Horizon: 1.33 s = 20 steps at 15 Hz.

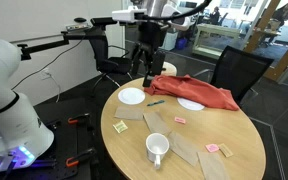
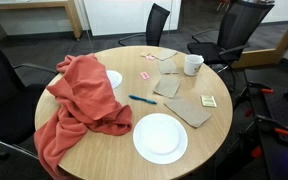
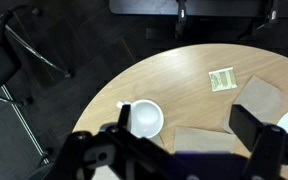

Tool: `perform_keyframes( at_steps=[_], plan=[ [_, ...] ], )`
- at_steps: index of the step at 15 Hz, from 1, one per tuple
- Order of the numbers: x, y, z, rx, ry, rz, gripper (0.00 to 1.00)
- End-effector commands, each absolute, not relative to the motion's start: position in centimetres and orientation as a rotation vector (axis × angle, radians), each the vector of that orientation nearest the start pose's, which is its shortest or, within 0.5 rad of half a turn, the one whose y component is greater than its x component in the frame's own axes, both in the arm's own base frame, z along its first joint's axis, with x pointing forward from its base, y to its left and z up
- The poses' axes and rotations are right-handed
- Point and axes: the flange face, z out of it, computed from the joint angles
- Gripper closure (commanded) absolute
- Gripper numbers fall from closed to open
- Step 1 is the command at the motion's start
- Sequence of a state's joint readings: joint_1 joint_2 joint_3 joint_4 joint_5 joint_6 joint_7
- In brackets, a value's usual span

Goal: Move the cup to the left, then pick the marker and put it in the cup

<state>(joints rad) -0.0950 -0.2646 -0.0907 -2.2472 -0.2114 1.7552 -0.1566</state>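
The cup (image 1: 157,148), a small white mug, stands upright near the table's edge; it also shows in the other exterior view (image 2: 192,64) and in the wrist view (image 3: 144,117), seen from above and empty. The marker (image 1: 156,102), a thin dark greenish stick, lies flat mid-table next to the red cloth, as in the exterior view from the other side (image 2: 141,99); it is out of the wrist view. My gripper (image 1: 144,68) hangs well above the table, open and empty. In the wrist view the gripper (image 3: 187,125) shows the cup by one finger, far below.
A red cloth (image 2: 84,100) covers one side of the round wooden table (image 2: 104,150). White plates (image 2: 160,137) (image 1: 131,96), brown paper sheets (image 3: 259,97) and small yellow (image 3: 221,79) and pink (image 1: 180,120) cards lie around. Office chairs (image 1: 239,68) ring the table.
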Motion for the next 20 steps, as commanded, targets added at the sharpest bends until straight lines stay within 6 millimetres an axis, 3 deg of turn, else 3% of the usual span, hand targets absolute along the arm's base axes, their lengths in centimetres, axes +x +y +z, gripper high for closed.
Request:
perform_keyframes(
  at_steps=[1,6,10,20],
  plan=[
    [43.3,-10.2,45.9,-3.252,-0.064,0.416,0.00],
    [43.5,-10.1,45.4,-3.255,-0.070,0.402,0.00],
    [43.8,-10.4,42.7,-3.238,-0.108,0.362,0.00],
    [40.4,-13.7,33.7,-3.173,-0.348,0.233,0.00]
  ],
)
